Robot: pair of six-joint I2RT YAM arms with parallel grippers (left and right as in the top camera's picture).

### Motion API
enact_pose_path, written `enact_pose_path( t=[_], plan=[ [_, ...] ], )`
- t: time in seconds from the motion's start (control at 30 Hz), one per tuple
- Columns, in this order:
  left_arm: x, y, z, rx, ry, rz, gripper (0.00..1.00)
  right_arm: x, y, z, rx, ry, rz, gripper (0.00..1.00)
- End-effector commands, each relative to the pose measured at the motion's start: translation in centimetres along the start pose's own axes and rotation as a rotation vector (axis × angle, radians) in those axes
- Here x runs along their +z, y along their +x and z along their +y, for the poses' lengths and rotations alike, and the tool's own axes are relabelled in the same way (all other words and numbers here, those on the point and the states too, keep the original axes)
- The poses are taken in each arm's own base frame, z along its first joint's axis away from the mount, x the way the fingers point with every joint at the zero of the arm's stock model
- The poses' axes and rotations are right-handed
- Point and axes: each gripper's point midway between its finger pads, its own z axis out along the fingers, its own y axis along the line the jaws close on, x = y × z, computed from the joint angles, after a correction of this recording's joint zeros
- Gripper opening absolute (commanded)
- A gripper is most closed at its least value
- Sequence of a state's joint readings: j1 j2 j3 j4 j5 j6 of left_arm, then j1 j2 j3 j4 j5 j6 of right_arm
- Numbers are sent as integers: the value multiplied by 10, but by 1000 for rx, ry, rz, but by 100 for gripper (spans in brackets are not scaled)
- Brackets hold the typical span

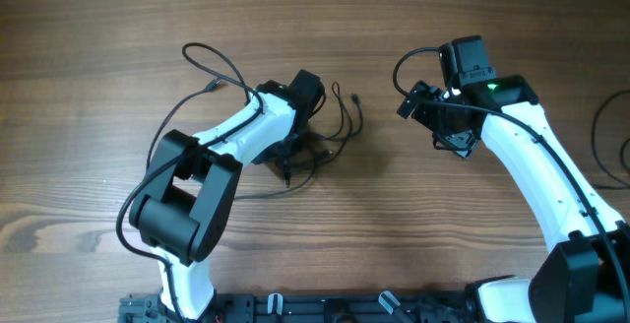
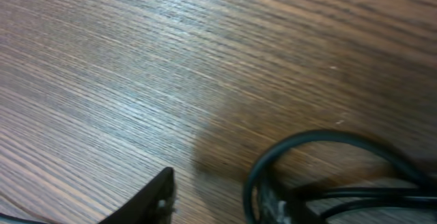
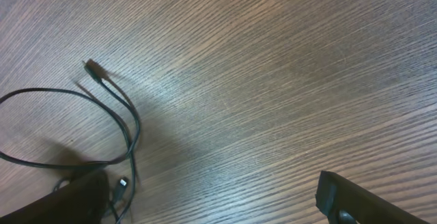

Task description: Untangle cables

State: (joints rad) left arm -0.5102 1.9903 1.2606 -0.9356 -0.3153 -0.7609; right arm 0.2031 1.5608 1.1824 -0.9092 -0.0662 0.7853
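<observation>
Wood-grain table point(image 1: 98, 47); cables point(image 1: 338, 126) bunched mid-table, beneath left gripper point(image 2: 215, 207); its jaws part-way apart, cannot tell if grasping; right gripper point(image 3: 212, 200) spread wide, empty, nearby. Risk: lifting 1 loop drags whole bundle, tightens tangle.

The left arm point(image 1: 246, 131) leans over the tangled cables point(image 1: 340, 131) — the right arm point(image 1: 512, 136) hangs well apart above the wooden table point(image 1: 98, 87).

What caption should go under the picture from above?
Left gripper at the tangled black cables on the wooden table, right gripper open and apart from them.
</observation>
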Motion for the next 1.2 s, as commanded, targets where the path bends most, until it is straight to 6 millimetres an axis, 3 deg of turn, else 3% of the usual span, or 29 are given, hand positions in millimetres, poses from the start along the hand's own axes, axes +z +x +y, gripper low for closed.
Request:
enact_pose_path(
  t=[0.0, 0.03, 0.23, 0.37, 0.47, 0.5, 0.57, 0.7, 0.83, 1.0, 1.1, 1.17],
  plan=[
    [42, 35, 27, 41, -111, 127, 22, 7, 0, -6, 2, 33, 2, 100],
    [44, 36, 27, 40, -109, 125, 4, 7, 0, -6, 2, 33, 2, 100],
    [49, 37, 4, 11, 9, 140, 4, 7, 1, -7, 2, 37, 6, 100],
    [35, 25, -3, -14, 60, 133, 4, 7, 6, -2, -66, 7, 37, 100],
    [12, 7, -3, -41, 111, 90, 4, 6, 15, 10, -131, -66, 89, 100],
    [-9, -5, -6, -38, 180, 48, 4, 5, 22, 20, -172, -132, 122, 100],
    [-32, -14, -12, -10, 270, 6, 4, 3, 29, 32, -204, -203, 159, 100],
    [-90, -26, -20, 93, 461, -108, 4, -4, 39, 55, -221, -330, 215, 100],
    [-133, -33, -10, 134, 543, -221, 4, -10, 44, 74, -246, -421, 228, 100],
    [-168, -37, 2, 123, 602, -310, 4, -12, 48, 89, -255, -449, 216, 100],
    [-176, -36, 5, 120, 623, -326, 4, -13, 55, 98, -234, -462, 229, 100],
    [-178, -35, 3, 124, 636, -320, 4, -15, 71, 112, -210, -480, 263, 100]
  ],
)
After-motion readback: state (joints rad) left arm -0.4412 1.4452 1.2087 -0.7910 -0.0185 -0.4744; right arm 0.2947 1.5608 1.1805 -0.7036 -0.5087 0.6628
